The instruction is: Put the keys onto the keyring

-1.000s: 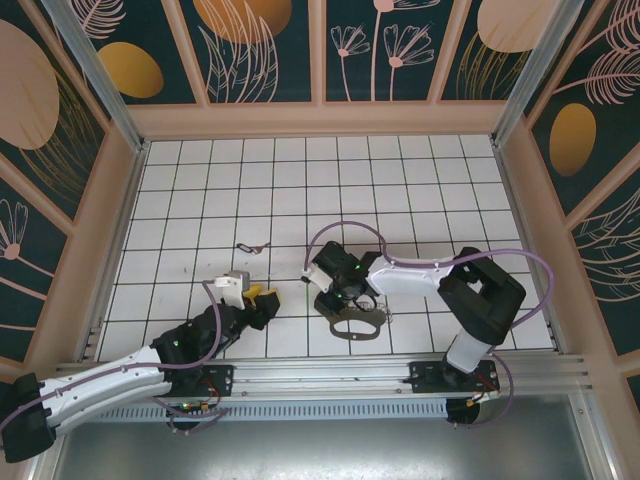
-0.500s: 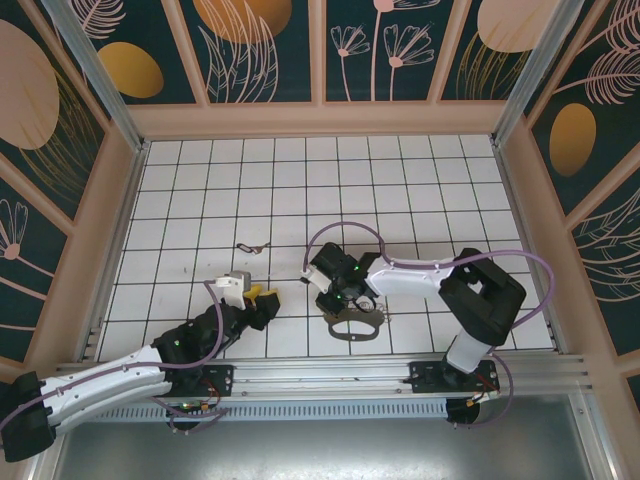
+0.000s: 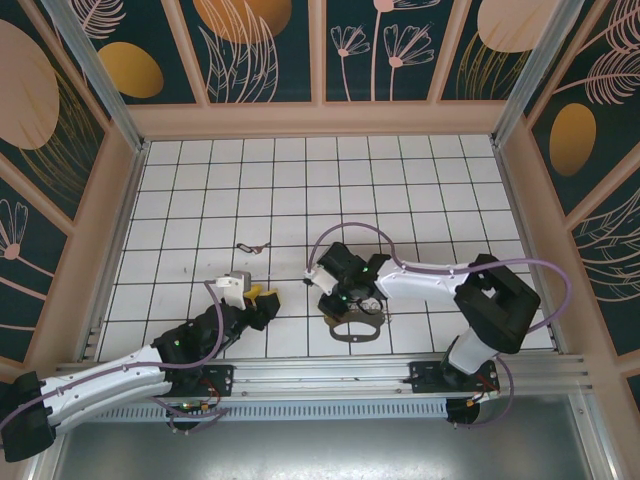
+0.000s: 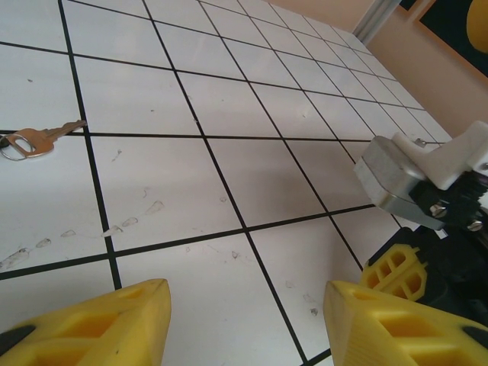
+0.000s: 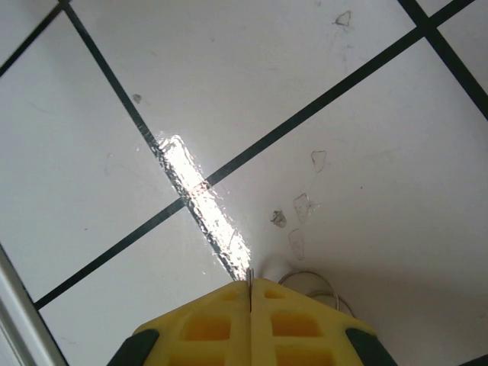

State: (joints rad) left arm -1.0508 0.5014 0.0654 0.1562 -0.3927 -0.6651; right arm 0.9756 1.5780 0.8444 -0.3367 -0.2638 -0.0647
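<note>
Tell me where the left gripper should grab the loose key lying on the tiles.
Probably pinch the key across its broad head, coming straight down from above. It lies flat on the tile, so the thin blade gives little to hold; the open left gripper faces it.

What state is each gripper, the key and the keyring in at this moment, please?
Left gripper: open, holding nothing.
Right gripper: shut, tips down, pinching a small wire ring.
Key: lying flat, loose, away from both arms.
Keyring: pinched by its edge in the right gripper, no key seen on it.
</note>
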